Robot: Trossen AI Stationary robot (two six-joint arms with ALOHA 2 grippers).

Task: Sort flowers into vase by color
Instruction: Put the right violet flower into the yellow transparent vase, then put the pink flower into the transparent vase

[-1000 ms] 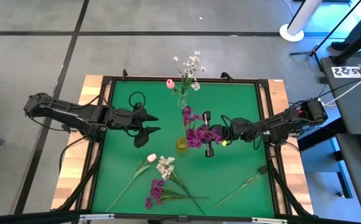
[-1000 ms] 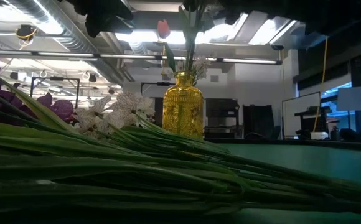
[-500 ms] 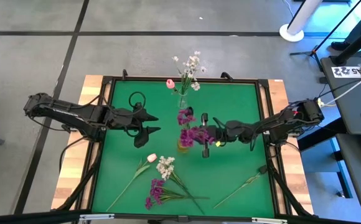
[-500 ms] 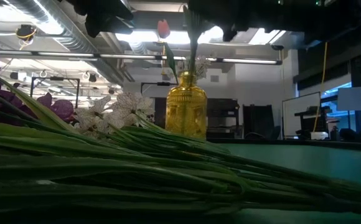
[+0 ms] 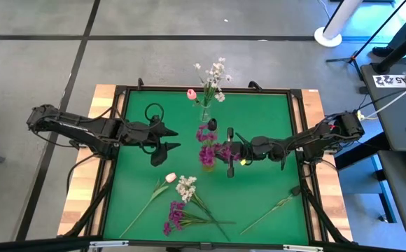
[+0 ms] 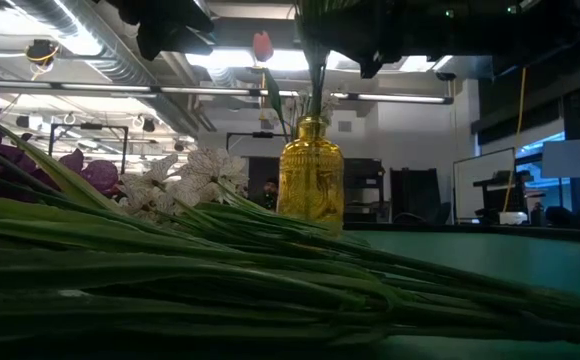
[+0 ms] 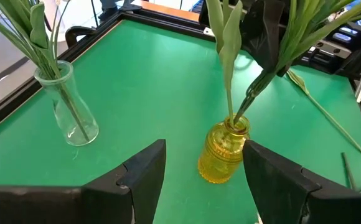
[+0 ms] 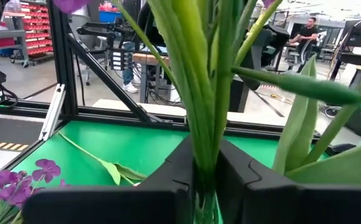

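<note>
My right gripper (image 5: 227, 152) is beginning to open around a purple-blossom sprig (image 5: 210, 145) above the yellow glass vase (image 5: 206, 164), near the table's middle. The sprig's stems run down into the vase's neck (image 7: 238, 122). My left gripper (image 5: 165, 141) hangs open to the left of that vase, which shows beyond its fingers (image 7: 223, 153). A clear vase (image 5: 204, 116) near the far edge holds white sprigs and a pink tulip. On the near part of the table lie a pink tulip (image 5: 169, 178), a white cluster (image 5: 185, 186), a purple sprig (image 5: 175, 214) and a green stem (image 5: 273, 208). My right gripper has the sprig's bundled green stems (image 8: 205, 146) between its two fingers (image 8: 179, 177), below the blossoms. The fingers come level from the table's right side and lie across the stems. The sprig stands nearly upright, blossoms above the fingers, lower stem ends inside the yellow vase's neck.
The table is a green mat inside a raised black frame (image 5: 295, 91). Loose stems (image 6: 220, 270) lie close before the low camera. Bare mat (image 5: 259, 115) spreads between the two vases and the right edge. A person sits in the room beyond (image 8: 305, 34).
My right gripper has moved down with the purple sprig over the yellow vase and is beginning to open around the stems. In the low view the yellow vase has shifted a little sideways.
</note>
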